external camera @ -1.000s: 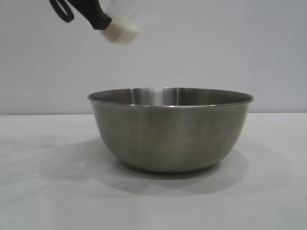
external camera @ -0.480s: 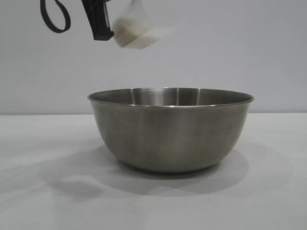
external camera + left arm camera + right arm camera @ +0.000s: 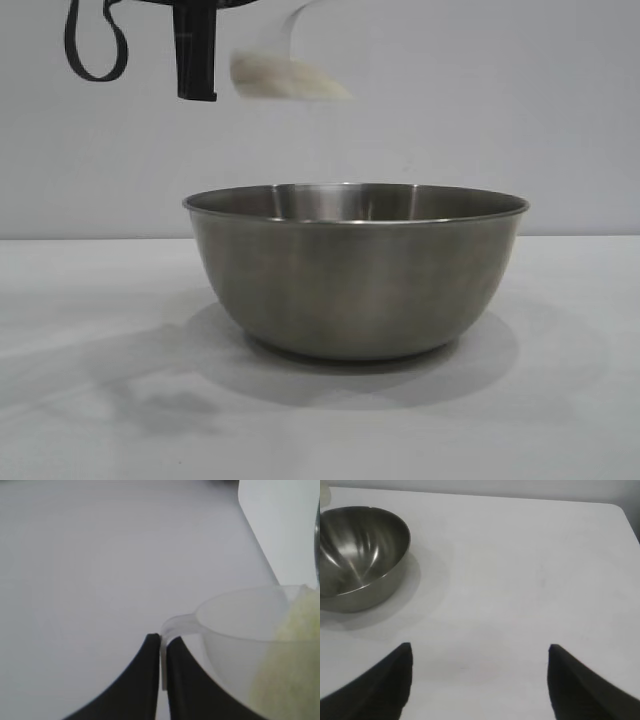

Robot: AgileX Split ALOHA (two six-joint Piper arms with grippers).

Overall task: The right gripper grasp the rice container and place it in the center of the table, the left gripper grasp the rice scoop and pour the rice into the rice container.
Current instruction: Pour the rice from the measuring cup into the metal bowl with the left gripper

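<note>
The rice container (image 3: 355,270), a large steel bowl, stands on the white table (image 3: 80,400) in the middle of the exterior view; it also shows in the right wrist view (image 3: 357,555), and its inside looks bare. My left gripper (image 3: 197,70) hangs above the bowl's left rim, shut on the loop handle of the rice scoop (image 3: 290,65). In the left wrist view the left gripper (image 3: 163,642) pinches the handle of the rice scoop (image 3: 240,630). The scoop is tilted toward the bowl with the rice (image 3: 292,665) piled at its lower side. My right gripper (image 3: 480,652) is open and empty above bare table, away from the bowl.
A black cable loop (image 3: 92,45) hangs by the left gripper. The table's far edge and corner (image 3: 620,510) show in the right wrist view.
My left gripper has swung upright and shifted a little left above the bowl. The scoop has tipped further toward the bowl. The bowl has not moved.
</note>
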